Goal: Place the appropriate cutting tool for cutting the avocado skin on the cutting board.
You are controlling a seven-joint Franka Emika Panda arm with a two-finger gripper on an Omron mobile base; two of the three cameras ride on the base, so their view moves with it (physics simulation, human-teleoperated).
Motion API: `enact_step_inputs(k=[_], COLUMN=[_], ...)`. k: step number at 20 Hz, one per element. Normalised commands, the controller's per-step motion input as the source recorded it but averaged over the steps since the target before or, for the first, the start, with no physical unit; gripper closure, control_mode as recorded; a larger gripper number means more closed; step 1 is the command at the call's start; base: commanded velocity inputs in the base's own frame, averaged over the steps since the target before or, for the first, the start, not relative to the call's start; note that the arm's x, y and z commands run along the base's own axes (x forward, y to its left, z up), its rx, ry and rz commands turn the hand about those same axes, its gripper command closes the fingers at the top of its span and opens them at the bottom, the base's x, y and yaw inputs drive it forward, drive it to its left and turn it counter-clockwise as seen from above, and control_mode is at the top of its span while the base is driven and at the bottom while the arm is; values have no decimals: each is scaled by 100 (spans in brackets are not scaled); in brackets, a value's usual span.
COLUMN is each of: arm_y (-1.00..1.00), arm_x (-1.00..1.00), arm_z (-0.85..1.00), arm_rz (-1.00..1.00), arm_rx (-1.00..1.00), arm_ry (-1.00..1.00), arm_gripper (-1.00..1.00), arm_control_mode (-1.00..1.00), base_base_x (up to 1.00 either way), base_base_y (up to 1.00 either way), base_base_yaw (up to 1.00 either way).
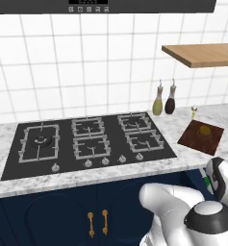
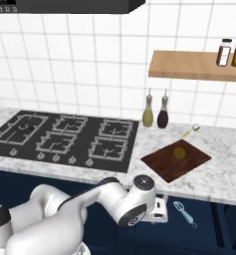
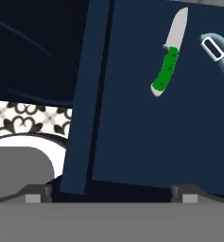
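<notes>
Hand (image 3: pixel 111 196): fingers spread wide, released, nothing between them, aimed into an open dark-blue drawer (image 3: pixel 146 142)
Knife (image 3: pixel 169 54): green handle, lying in the drawer ahead of the hand, well apart
Peeler (image 3: pixel 218 52): beside the knife
Cutting board (image 2: pixel 176 160): on the counter (image 2: pixel 224 174) above
Avocado (image 2: pixel 179 152): on the board

Even, bright, diffuse light covers the white tiles and the worktop (image 1: pixel 110 170), with only faint shadows and no glare. The hand view is dim, slightly soft, and sits tilted.
</notes>
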Motion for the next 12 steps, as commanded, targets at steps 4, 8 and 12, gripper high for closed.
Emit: enact_step_inputs(k=[4,8,12], arm_y=[-31,-26,-29], arm_x=[-3,0,-35], arm_z=[-47,-19,-1], arm_rz=[0,0,0], arm_rx=[0,1,1], arm_ry=[0,0,0], arm_gripper=[-100,-100,-100], arm_control_mode=[-100,-100,-100], base_base_x=[0,0,0], base_base_y=[0,0,0], base_base_yaw=[0,0,0])
